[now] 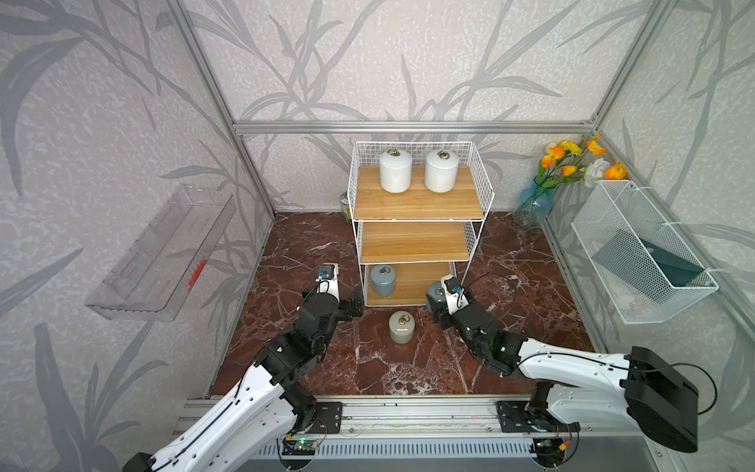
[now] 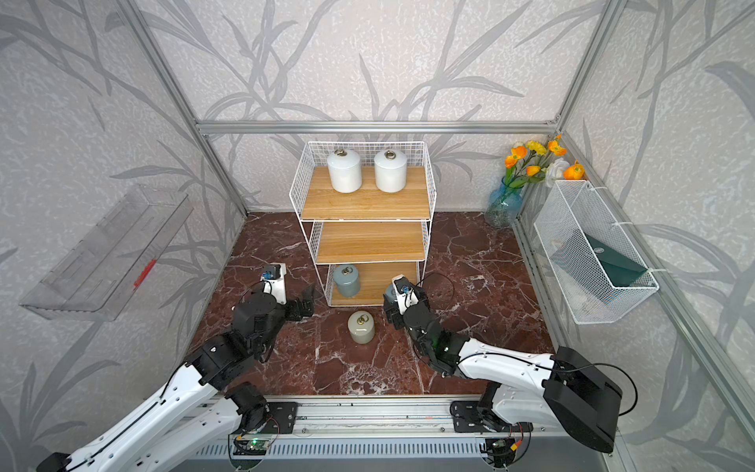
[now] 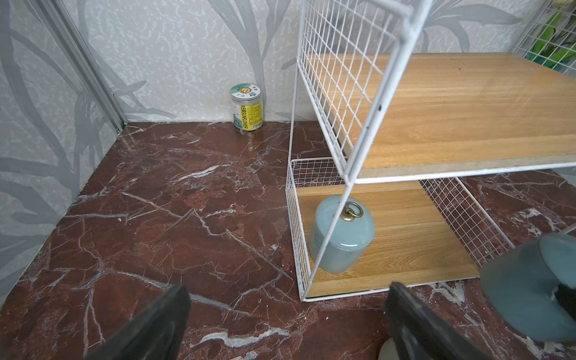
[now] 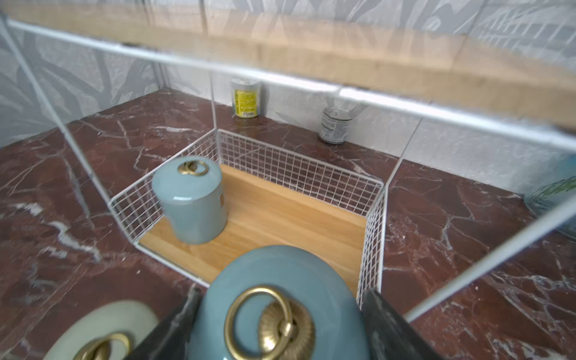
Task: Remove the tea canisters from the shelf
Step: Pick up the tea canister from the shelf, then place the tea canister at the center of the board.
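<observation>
Toward the back of the red marble desk (image 1: pixel 310 245) stands the shelf (image 1: pixel 416 204), open at the front, its middle board bare. Both arms reach for its foot from the near edge. The left pincer (image 1: pixel 356 303) sits off the front left corner, spread wide and empty. The right pincer (image 1: pixel 435 304) sits off the front right corner, its fingers (image 4: pixel 168 330) pinching a blue-grey canister (image 4: pixel 280 299) by the sides, upright with the brass ring on top. This one looks to be out past the front edge of the bottom board; I cannot tell whether it touches the desk.

Two white canisters (image 1: pixel 395 171) stand side by side at the back of the top board. A second blue-grey canister (image 1: pixel 383 280) stands upright on the left side of the bottom board. The beige canister (image 1: pixel 402 327) is on the desk before the shelf, between the two pincers and just beside the right one.

The beige canister crowds the held one on the robot's left, so a set-down probably wants the bare desk nearer the robot or to its right. The second blue-grey canister lies ahead of the left pincer, the nearer one, behind the corner post (image 3: pixel 358 156). Wire grid closes that side, so the way in is through the open front, with the fingers either side of its upright body.
</observation>
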Controlling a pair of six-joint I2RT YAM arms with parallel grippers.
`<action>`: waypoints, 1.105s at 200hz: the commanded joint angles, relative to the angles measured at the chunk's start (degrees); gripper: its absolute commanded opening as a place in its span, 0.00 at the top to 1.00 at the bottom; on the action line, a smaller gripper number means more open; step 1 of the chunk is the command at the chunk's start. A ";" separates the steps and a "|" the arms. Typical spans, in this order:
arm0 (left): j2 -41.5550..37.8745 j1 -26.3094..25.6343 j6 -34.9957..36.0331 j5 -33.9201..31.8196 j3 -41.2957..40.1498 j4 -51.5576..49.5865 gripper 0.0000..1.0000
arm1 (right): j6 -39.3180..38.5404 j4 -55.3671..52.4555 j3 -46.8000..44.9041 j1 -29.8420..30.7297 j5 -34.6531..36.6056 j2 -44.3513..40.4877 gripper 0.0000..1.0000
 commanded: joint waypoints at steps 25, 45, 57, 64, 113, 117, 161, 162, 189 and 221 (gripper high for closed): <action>0.19 -0.10 -1.06 0.64 0.18 1.69 0.01 | 5.92 0.00 -5.96 5.64 1.62 -3.14 0.30; 0.22 -0.09 -1.46 1.06 0.05 1.94 0.01 | 6.36 1.36 -7.54 6.70 2.53 -2.94 0.30; 0.41 -0.07 -1.59 1.18 -0.11 2.23 0.01 | 6.41 1.80 -7.93 7.20 2.69 -2.42 0.30; 0.54 -0.14 -1.72 1.31 -0.05 2.29 0.01 | 6.40 2.30 -8.19 7.42 3.04 -2.04 0.30; 0.97 -0.14 -2.30 1.72 -0.13 2.70 0.01 | 8.56 6.12 -10.20 7.63 1.77 0.76 0.29; 1.02 -0.09 -2.38 1.72 -0.14 2.70 0.01 | 8.88 6.52 -10.26 7.63 1.62 1.22 0.29; 1.18 -0.14 -2.52 1.99 0.04 2.66 0.01 | 9.40 10.72 -11.11 8.42 1.69 5.26 0.28; 1.21 -0.14 -2.54 1.97 0.04 2.66 0.01 | 9.41 10.70 -11.11 8.45 1.67 5.32 0.28; 1.07 -0.13 -2.69 2.04 -0.13 2.57 0.01 | 9.46 8.67 -10.58 8.59 2.02 6.65 0.21; 0.74 -0.06 -3.00 1.90 -0.65 2.64 0.00 | 11.82 7.80 -11.38 9.44 3.84 8.79 0.11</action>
